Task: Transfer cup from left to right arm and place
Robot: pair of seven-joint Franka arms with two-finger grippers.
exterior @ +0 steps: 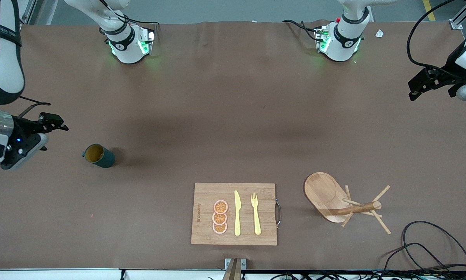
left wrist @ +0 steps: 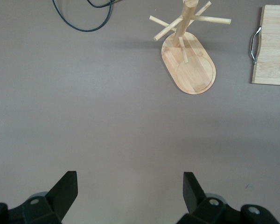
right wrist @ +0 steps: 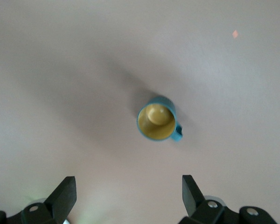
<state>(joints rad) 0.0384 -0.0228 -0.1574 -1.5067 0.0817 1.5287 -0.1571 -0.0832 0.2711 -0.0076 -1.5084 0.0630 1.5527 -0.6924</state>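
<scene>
The brown table (exterior: 233, 116) carries, toward the front camera, a bamboo cutting board (exterior: 205, 233) with 3 orange slices (exterior: 220, 217), a yellow knife (exterior: 237, 214) and fork (exterior: 255, 214) laid out as a place setting. Beside it, toward the left arm's end, stands a wooden peg rack (exterior: 334, 198). The cup (exterior: 98, 155) stands upright at the right arm's end, apart from everything.

The right gripper (exterior: 54, 122) hangs near the cup with fingers spread wide and empty, probably drawing back after placing it. The left gripper (exterior: 425, 83) waits over bare table, also spread and empty.
</scene>
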